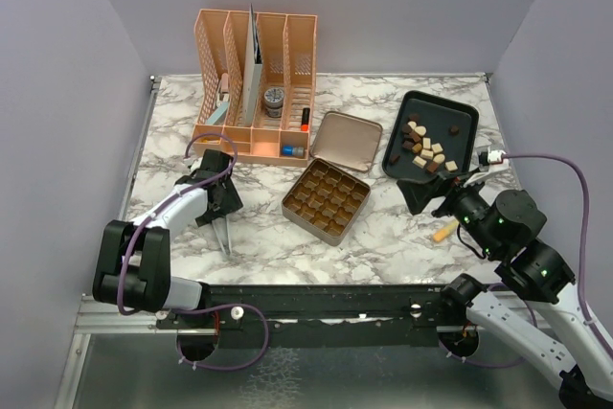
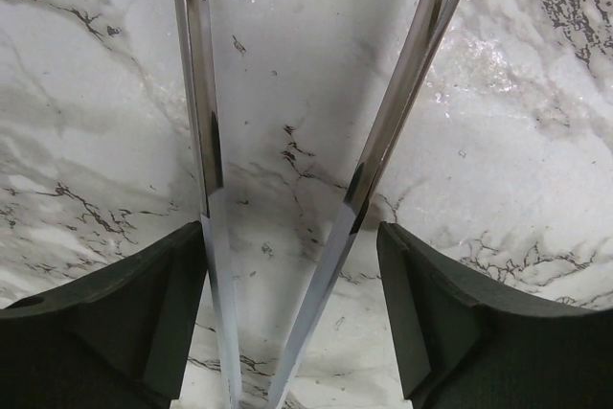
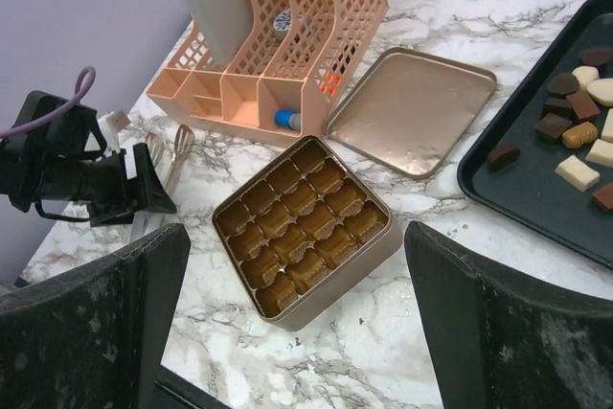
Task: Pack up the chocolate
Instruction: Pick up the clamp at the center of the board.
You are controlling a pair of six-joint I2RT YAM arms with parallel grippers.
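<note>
A peach mesh desk organizer [image 1: 254, 83] stood at the back of the marble table [image 1: 383, 237], holding a grey folder [image 1: 251, 64], a small round tin [image 1: 274, 99] and an orange marker (partly hidden) [image 1: 305, 120]. A yellow object [image 1: 444, 231] lay near the front right.

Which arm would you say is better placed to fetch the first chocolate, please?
Probably the right: its open gripper sits empty beside the black tray of chocolates, while the left gripper straddles tongs far across the table.

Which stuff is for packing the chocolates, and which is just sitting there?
For packing: chocolates on the black tray, gold tin, its lid, tongs.
Just sitting: peach desk organizer, small yellow thing.
</note>
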